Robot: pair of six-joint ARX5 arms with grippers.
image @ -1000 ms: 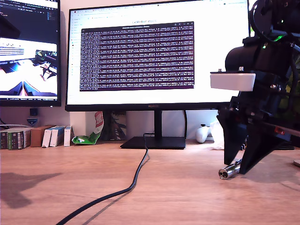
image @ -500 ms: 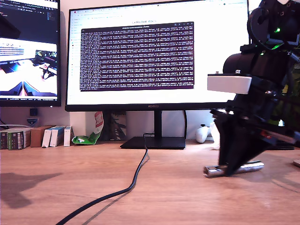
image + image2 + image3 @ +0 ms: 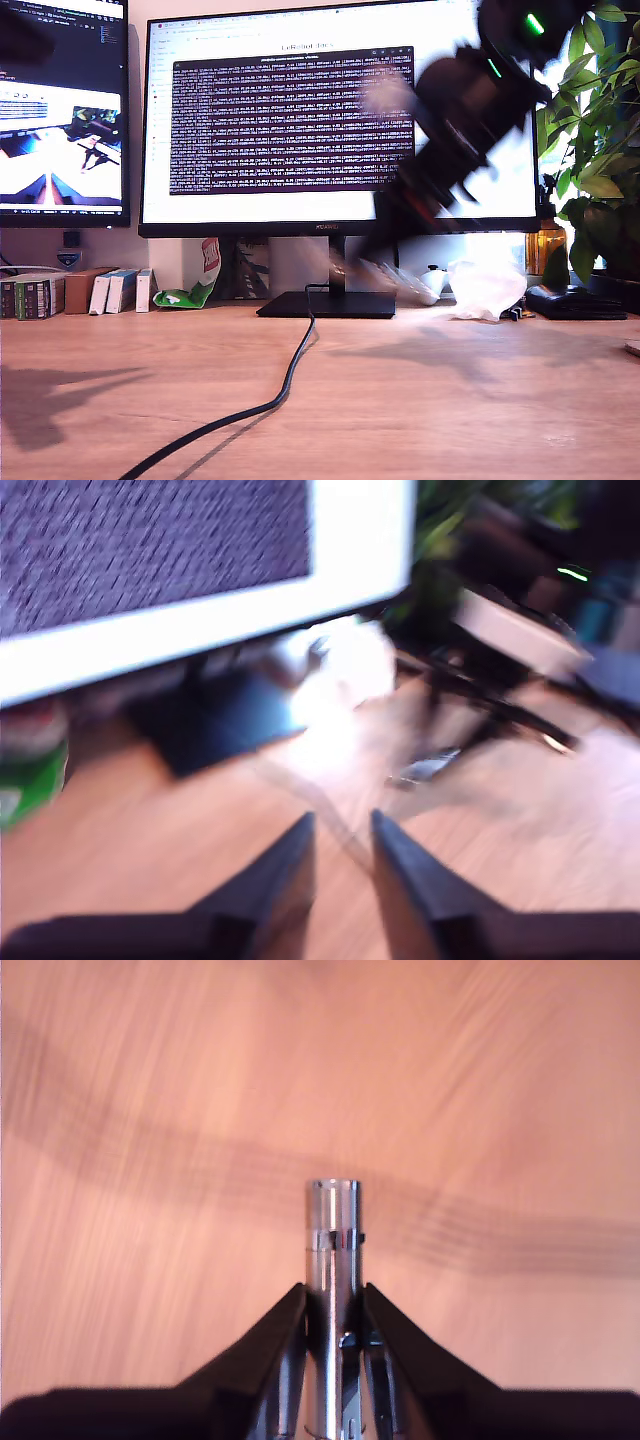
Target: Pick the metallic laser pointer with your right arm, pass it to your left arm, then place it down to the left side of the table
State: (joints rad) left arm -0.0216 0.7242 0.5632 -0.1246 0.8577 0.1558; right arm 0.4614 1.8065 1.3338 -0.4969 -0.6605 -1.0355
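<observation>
Laser pointer (image 3: 332, 1260) sits clamped between my second gripper's (image 3: 334, 1305) fingers (image 3: 275, 1345), tip protruding.

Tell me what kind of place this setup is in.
Most likely a home or office computer desk: two lit monitors on a wood-grain desk top, a potted plant at the exterior view's right, and small boxes lined against the wall.

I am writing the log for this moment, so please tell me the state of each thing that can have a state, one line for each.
metallic laser pointer: clamped in my second claw, lifted off the table.
my second claw: shut on the pointer.
my first claw: empty, fingers close together with a narrow gap.
table: no pointer on it.
black cable: lying loose across the table.
large monitor: on, showing text.
</observation>
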